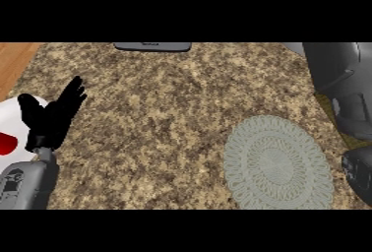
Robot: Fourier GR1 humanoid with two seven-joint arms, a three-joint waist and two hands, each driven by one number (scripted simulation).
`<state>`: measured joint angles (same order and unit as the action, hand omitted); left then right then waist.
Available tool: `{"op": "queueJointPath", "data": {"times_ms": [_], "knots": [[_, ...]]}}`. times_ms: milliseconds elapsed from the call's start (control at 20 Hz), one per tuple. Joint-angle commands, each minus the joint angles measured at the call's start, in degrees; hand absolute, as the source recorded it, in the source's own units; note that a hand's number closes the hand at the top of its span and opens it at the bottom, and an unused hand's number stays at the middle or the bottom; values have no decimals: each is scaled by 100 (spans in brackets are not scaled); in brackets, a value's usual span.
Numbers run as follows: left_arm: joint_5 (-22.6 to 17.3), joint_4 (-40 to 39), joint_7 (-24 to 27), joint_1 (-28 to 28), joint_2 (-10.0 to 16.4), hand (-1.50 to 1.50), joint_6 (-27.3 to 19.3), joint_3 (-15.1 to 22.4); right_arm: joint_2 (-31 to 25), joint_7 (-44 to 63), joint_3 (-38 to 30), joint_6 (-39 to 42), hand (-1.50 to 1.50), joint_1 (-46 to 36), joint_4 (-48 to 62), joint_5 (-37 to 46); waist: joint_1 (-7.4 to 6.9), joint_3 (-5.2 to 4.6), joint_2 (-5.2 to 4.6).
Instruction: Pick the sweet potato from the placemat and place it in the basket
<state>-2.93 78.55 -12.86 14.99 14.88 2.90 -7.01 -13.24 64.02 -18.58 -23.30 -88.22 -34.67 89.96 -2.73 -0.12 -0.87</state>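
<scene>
Placemat (278,165) lies bare on the desk (160,123). We see no sweet potato on it or elsewhere, and no basket in view. Left hand (49,123) rests at the view's left, fingers straight and spread, holding nothing. Right forearm (341,78) fills the right edge. A dark form (359,172) below it may be the right hand; we cannot tell whether it holds anything. We judge the pick done and the carry in hand, with the potato probably hidden there. Next move calls for locating the basket, bringing the load over it, then letting go.
</scene>
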Motion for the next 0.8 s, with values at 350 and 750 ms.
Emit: {"op": "queueJointPath", "data": {"times_ms": [350,750], "knots": [[-113,292,-37,-302,27,0,52,-102,-981,854,-386,184,150,17,558,645,113,8,63],[39,-42,161,-196,2,0,-69,-166,-1190,336,-607,382,150,611,185,458,267,9,93]]}}
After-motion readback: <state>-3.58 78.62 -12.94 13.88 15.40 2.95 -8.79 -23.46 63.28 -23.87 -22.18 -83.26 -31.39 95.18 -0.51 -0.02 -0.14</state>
